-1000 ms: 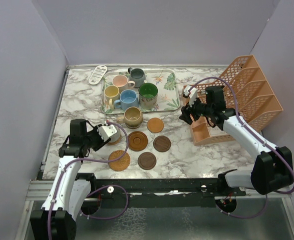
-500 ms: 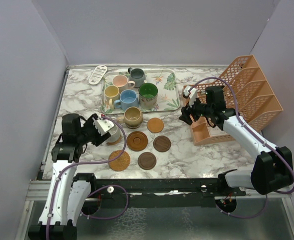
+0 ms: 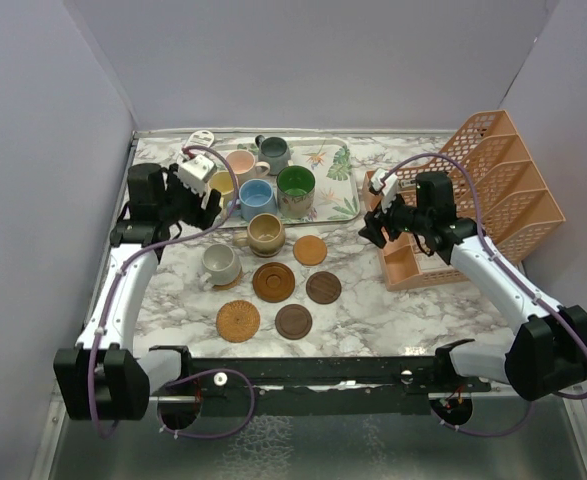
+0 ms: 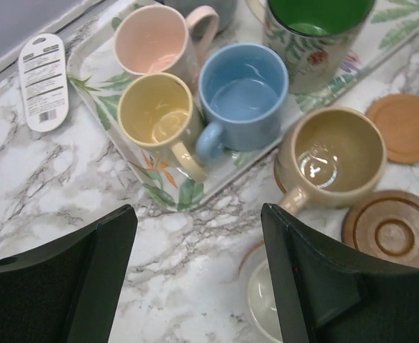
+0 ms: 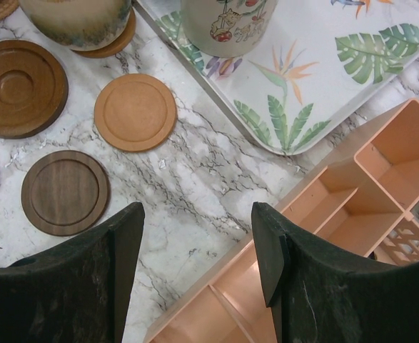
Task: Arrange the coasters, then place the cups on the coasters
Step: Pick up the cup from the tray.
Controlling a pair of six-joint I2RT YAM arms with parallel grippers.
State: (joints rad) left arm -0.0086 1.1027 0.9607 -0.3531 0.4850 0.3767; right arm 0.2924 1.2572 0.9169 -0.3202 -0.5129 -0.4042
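From above, the left gripper (image 3: 195, 180) hangs over the near-left corner of the leaf-patterned rectangular tray (image 3: 335, 160). The right gripper (image 3: 378, 207) hovers between that tray and the orange mesh file rack (image 3: 498, 190). In front of the tray, a cream-white mug (image 3: 219, 263) and a tan mug (image 3: 266, 233) each stand on a coaster. Five bare coasters lie nearby, among them a woven tan coaster (image 3: 238, 321).

The left wrist camera shows its black fingers (image 4: 102, 279) wide apart over the marble with nothing between them. A white oblong tag (image 4: 41, 78) beside the tray carries lines of print and a barcode, too small to read. Only here is the print visible at all. A pink mug (image 4: 155, 39), a yellow mug (image 4: 155, 118) and a light blue mug (image 4: 243, 89) stand on the tray.

The right wrist camera shows its jaws apart and empty too. Here too can small red and green motifs be seen painted on the outer wall of the green-lined mug (image 5: 227, 25). A light orange wooden coaster (image 5: 135, 112) lies bare beside a dark walnut coaster (image 5: 65, 191).
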